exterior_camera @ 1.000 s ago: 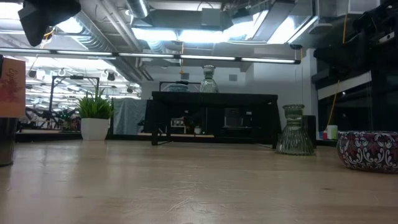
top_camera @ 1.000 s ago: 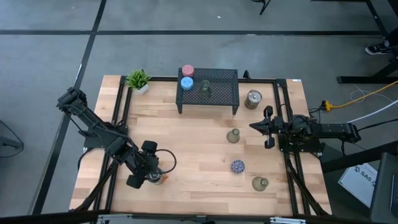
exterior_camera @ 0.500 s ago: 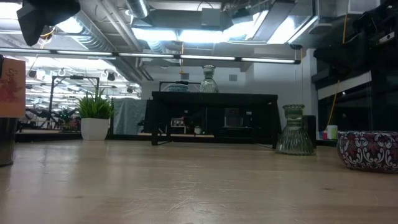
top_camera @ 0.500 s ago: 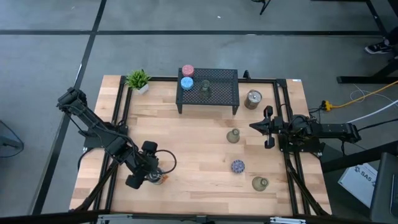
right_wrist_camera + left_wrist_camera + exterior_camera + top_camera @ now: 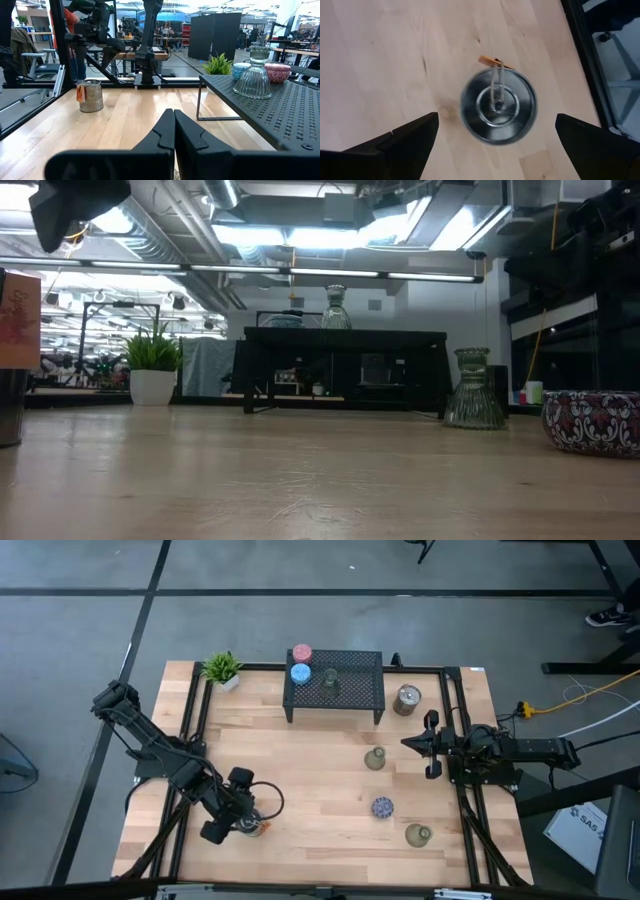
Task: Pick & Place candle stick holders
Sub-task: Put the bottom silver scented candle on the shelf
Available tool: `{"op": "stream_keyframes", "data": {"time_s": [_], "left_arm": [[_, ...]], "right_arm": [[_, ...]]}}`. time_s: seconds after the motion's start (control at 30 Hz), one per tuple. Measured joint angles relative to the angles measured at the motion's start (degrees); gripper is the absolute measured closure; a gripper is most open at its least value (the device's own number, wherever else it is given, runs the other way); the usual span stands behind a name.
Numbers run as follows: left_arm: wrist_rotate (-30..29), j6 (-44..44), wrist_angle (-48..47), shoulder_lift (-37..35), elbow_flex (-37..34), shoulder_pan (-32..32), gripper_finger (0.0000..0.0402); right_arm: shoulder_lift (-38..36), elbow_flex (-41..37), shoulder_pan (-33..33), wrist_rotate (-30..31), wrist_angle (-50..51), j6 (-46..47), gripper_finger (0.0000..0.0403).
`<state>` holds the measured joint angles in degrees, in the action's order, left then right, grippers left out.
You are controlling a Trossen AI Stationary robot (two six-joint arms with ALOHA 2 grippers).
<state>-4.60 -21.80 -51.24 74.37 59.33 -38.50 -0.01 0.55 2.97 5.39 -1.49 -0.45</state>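
Note:
A shiny silver candle stick holder with an orange tag stands on its base on the wood near the table's left front. My left gripper hovers above it, pointing down and open, one finger on each side and both clear of it. On the black rack stand pink, light blue and clear glass holders. On the table stand another silver holder, two olive-grey ones and a speckled blue one. My right gripper waits shut at the right edge.
A small green potted plant stands at the far left corner beside the rack. Black frame rails run along the table's left, right and far sides. Bare wood lies between the two arms in the middle.

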Motion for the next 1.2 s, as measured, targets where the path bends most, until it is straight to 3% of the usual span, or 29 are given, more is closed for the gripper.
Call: {"op": "stream_keyframes", "data": {"time_s": [0.27,1.2], "left_arm": [[0.4,-3.3,0.0,0.0,0.0,1.0,0.0001],[4.8,-2.4,0.0,0.0,0.0,5.3,0.0001]], "right_arm": [[0.0,0.0,0.0,0.0,0.0,0.0,0.0402],[0.0,0.0,0.0,0.0,0.0,0.0,0.0402]]}}
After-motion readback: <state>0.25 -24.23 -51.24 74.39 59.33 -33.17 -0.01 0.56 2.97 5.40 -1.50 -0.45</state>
